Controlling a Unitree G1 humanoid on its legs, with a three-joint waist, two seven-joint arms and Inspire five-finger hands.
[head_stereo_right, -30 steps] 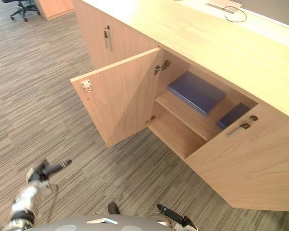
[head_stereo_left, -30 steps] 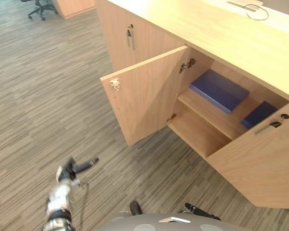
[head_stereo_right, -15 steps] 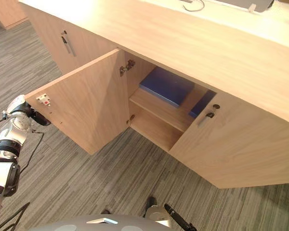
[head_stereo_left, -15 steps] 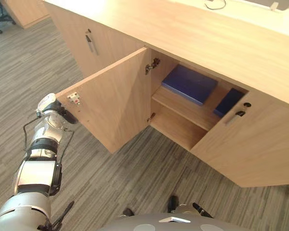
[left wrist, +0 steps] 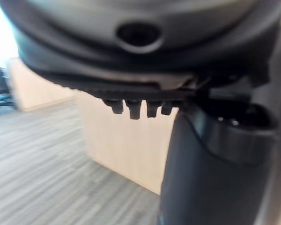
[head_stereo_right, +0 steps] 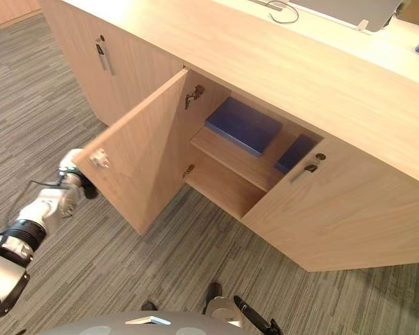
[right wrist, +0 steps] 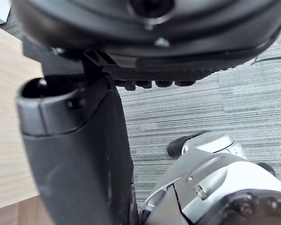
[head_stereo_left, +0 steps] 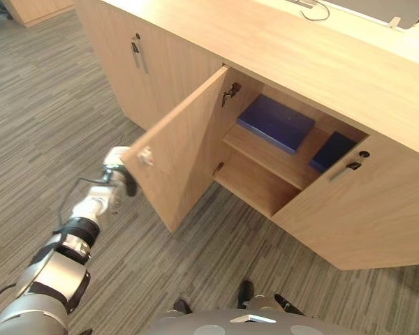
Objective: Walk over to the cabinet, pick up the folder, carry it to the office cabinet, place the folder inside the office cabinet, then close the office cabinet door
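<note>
A blue folder (head_stereo_left: 276,123) lies flat on the upper shelf inside the office cabinet (head_stereo_left: 265,183). A second blue folder (head_stereo_left: 333,151) sits beside it, half hidden by the closed right-hand door (head_stereo_left: 366,213). The cabinet's left door (head_stereo_left: 185,157) stands partly open. My left hand (head_stereo_left: 119,181) rests against that door's outer face near its free edge, fingers straight, holding nothing; the left wrist view shows its thumb (left wrist: 206,173) in front of pale wood. My right hand (head_stereo_right: 251,315) hangs low by my side, relaxed and empty, with grey carpet past it in the right wrist view.
A long wooden counter top (head_stereo_left: 293,49) runs over the cabinets, with a cable (head_stereo_left: 314,8) on it. A further closed door with a metal handle (head_stereo_left: 136,52) is to the left. Grey striped carpet (head_stereo_left: 49,118) covers the floor.
The left door has swung toward the cabinet, and my left hand has moved in with it against the outer face. The camera has also shifted.
</note>
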